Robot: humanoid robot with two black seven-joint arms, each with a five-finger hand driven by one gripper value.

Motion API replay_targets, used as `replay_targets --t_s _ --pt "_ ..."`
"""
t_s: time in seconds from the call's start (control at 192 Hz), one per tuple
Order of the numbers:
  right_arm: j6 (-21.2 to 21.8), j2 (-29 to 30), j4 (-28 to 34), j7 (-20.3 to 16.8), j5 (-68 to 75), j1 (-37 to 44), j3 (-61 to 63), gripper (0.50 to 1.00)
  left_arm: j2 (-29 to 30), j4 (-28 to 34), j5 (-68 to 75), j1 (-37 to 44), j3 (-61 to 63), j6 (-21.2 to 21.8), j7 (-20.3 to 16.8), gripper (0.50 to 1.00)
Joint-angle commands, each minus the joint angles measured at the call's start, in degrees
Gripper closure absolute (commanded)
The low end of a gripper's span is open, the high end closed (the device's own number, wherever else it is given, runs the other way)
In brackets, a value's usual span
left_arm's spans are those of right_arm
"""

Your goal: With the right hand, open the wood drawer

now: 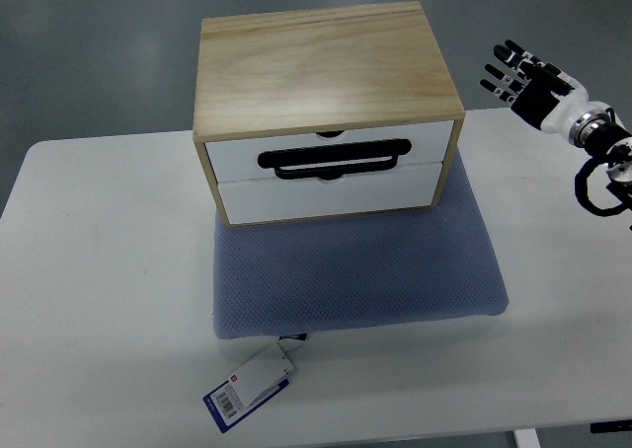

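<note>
Sitting on a grey mat (395, 280) mid-table (89, 270), wood drawer box (326, 68) has both drawers shut, black handle (336, 158) facing front. Right hand (521, 78) hovers well apart, fingers spread, holding nothing. Risk: fingers miss the thin handle, or the pull drags the box.

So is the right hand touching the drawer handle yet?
Apart. The top view shows the right hand raised off to the right of the wooden box, with clear space between it and the black handle.
</note>
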Motion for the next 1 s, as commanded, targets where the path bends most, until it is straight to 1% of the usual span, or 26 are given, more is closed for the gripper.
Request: replay_targets --t_s 0.0,0.203,0.39,0.546,0.582,0.712,0.748,0.806,0.863,0.915,0.92,0.993 --pt "-0.08 0.12 -0.04 0.0 -0.07 -0.02 0.36 0.56 0.0 -0.01 -0.07 -0.01 -0.17 0.06 -0.04 0.5" --pt "-0.78 0.12 -0.04 0.35 -0.15 0.06 0.45 0.56 0.0 -0.1 -0.16 -0.01 -0.26 -0.03 -0.04 0.5" --pt "-0.34 -0.59 -0.12 0.53 -0.24 0.06 0.01 0.56 0.0 -0.19 -0.16 -0.01 -0.08 -0.03 -0.04 0.5" --pt "-0.08 -2.43 -0.04 0.62 -6.92 0.42 0.36 0.56 0.0 -0.1 -0.16 -0.01 0.01 -0.03 -0.04 0.5" --pt "0.01 -3.31 -0.04 0.97 -8.68 0.5 0.36 0.56 0.0 -0.1 -0.16 -0.01 0.01 -0.03 -0.04 0.5" --pt "0.36 -5.42 0.05 4.48 -12.37 1.56 0.36 0.56 0.0 -0.1 -0.16 -0.01 0.01 -0.03 -0.04 0.5" --pt "1.06 -5.86 0.14 5.01 -12.55 1.73 0.36 0.56 0.0 -0.1 -0.07 -0.01 -0.08 -0.03 -0.04 0.5" --pt "3.44 -6.74 0.05 5.36 -12.63 1.73 0.36 0.56 0.0 -0.1 -0.16 -0.01 -0.08 -0.03 -0.04 0.5" --pt "7.38 -7.62 0.05 5.36 -12.63 1.73 0.36 0.56 0.0 -0.1 -0.16 -0.01 0.01 -0.03 -0.04 0.5" --pt "7.39 -7.62 0.05 5.36 -12.63 1.73 0.36 0.56 0.0 -0.1 -0.16 -0.01 0.01 -0.03 -0.04 0.5" --pt "10.18 -8.57 0.05 5.36 -12.63 1.82 0.36 0.56 0.0 -0.1 -0.16 -0.01 0.09 -0.03 -0.04 0.5" --pt "12.93 -10.08 0.05 5.36 -12.63 1.82 0.36 0.56 0.0 -0.1 -0.16 -0.01 0.01 -0.03 -0.04 0.5"
